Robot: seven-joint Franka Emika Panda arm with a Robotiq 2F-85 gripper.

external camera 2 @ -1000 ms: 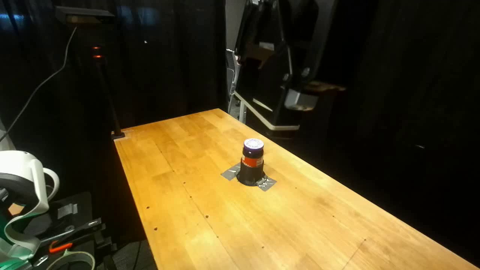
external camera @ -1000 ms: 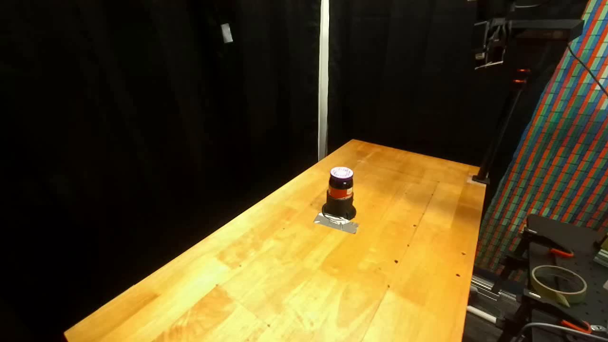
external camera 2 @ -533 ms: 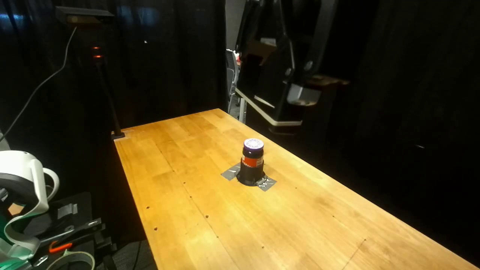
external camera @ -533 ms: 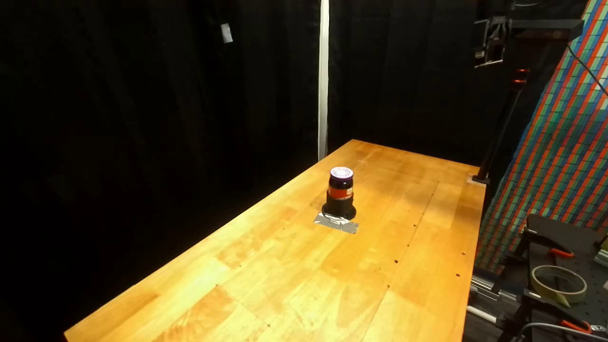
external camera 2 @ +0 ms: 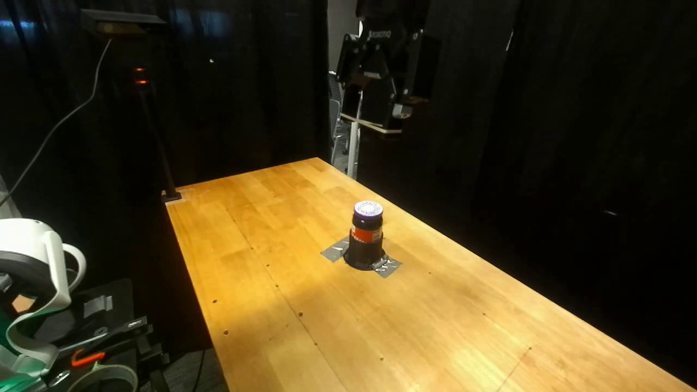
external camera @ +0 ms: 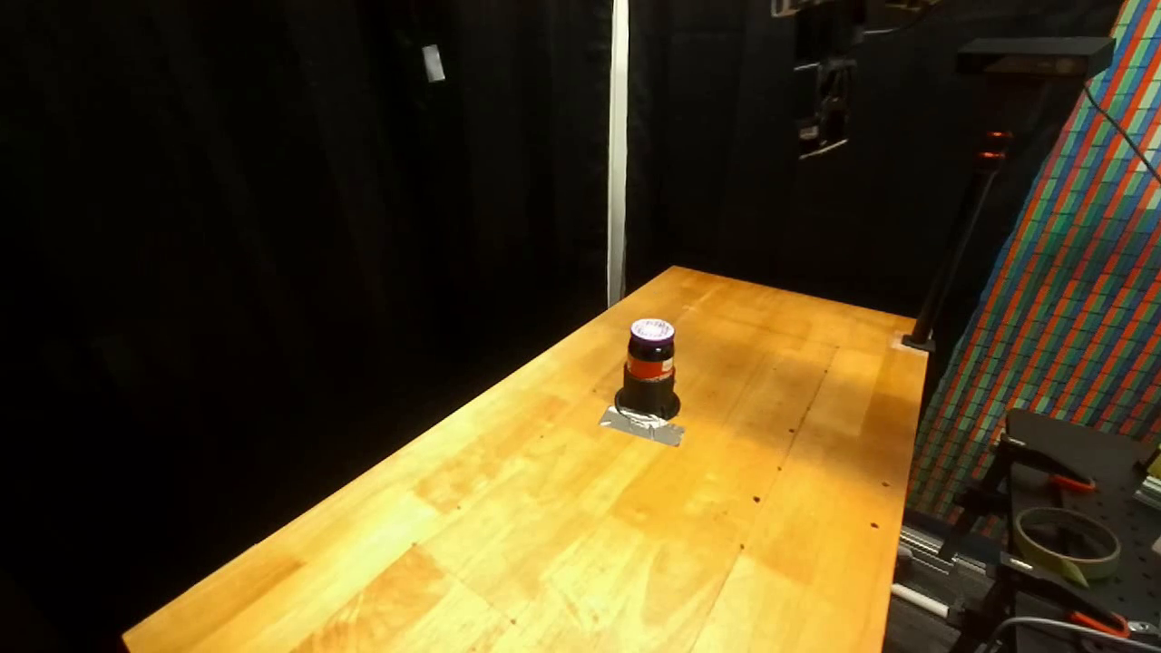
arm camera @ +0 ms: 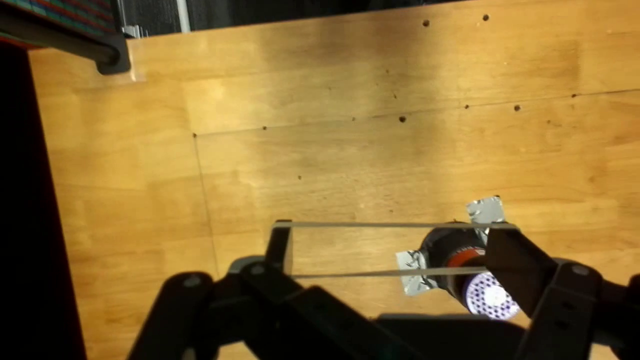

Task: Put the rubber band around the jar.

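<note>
Tabletop (arm camera: 125, 200) fills the left of my wrist view. Next rightward, one fingertip (arm camera: 279, 247) of my gripper (arm camera: 391, 249); from it two taut strands of rubber band (arm camera: 370, 225) run rightward. Further over: silver tape (arm camera: 414, 282), black holder (arm camera: 440, 245), then the jar (arm camera: 484, 291), upright in that holder. Last, the opposite fingertip (arm camera: 515, 265), partly hiding the jar. Jaws spread, nothing pinched between them; their load is the loop stretched round both tips. Strands overlap holder and jar by line of sight only: in both exterior views my gripper hangs well above table level, apart from the jar.

Step in hand (judged): approach, band loaded, not yet around the jar. Next move calls for a shift toward the lower right of the wrist view until the lid (external camera 2: 368, 209) lies centred between the strands, then a level descent, jaws kept wide so the loop clears the lid.
</note>
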